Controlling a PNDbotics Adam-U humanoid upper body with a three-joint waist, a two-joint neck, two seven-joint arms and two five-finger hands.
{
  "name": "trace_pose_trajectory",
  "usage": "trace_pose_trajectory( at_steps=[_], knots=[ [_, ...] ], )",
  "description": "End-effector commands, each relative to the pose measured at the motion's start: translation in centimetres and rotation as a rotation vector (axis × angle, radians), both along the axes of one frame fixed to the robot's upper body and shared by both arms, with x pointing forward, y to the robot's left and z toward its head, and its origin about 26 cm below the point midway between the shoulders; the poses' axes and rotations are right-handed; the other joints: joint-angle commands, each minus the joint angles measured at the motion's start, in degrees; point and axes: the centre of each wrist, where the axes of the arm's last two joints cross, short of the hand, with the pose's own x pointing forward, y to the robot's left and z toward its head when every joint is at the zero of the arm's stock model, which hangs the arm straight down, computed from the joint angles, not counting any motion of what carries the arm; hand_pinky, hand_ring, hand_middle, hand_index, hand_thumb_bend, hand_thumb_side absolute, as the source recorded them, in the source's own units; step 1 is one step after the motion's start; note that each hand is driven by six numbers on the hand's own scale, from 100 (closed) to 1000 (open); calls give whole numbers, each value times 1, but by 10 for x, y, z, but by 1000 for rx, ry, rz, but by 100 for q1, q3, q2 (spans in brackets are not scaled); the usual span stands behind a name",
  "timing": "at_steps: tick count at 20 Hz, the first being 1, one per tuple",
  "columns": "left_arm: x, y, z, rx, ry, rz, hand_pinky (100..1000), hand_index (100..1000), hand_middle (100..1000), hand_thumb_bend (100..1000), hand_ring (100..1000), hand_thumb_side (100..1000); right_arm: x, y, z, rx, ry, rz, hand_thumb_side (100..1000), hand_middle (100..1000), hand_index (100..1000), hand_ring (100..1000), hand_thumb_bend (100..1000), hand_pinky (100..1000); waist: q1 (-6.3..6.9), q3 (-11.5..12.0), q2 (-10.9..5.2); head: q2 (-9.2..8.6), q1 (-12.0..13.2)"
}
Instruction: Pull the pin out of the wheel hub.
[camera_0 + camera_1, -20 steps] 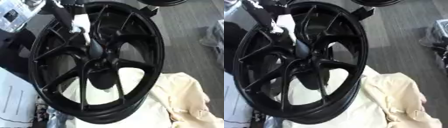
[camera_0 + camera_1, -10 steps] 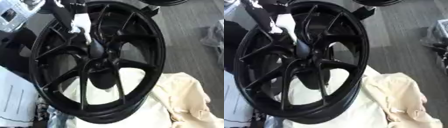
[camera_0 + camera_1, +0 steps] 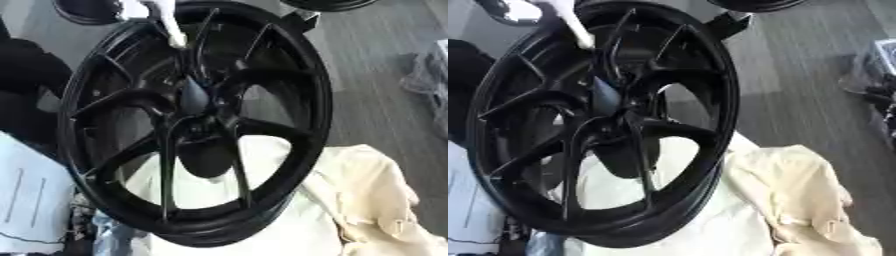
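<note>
Large black multi-spoke alloy wheel stands tilted on its rim, filling most of both views. Dark rounded hub centre sits where the spokes meet; a grey, pointed pin sticks out there. A white, blurred fingered shape, apparently a hand, reaches down at the wheel's upper rim between spokes; grip state cannot be told. Crumpled cream cloth lies against the wheel's lower right. White sheet at lower left. Grey plank floor behind.
</note>
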Motion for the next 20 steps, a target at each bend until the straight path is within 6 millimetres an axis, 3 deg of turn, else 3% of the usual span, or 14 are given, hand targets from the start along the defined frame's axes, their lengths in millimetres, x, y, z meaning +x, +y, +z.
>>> trace_pose_trajectory(
  at_steps=[1,5,10,15,20],
  knots=[
    [-28,47,25,-88,-101,131,806,350,486,100,602,100,-3,-6,13,-28,-40,-10,733,746,913,840,100,1000,-48,34,-63,33,-78],
    [-41,109,11,-154,-153,349,804,351,485,100,592,100,-5,-7,15,-25,-60,-23,730,746,914,840,100,1000,-90,72,-12,-1,-141],
    [-50,179,-25,-277,-175,626,794,348,484,100,580,100,-7,-9,14,-13,-73,-50,731,747,914,840,100,1000,-165,166,65,-85,-178],
    [-52,221,-76,-393,-170,821,788,350,484,100,574,133,-10,-11,12,-3,-81,-80,729,747,914,840,100,1000,-217,257,92,-208,-192],
    [-58,239,-127,-477,-113,921,792,387,498,100,588,128,-12,-14,12,8,-91,-100,727,747,915,840,100,1000,-229,317,87,-300,-177]
  ],
)
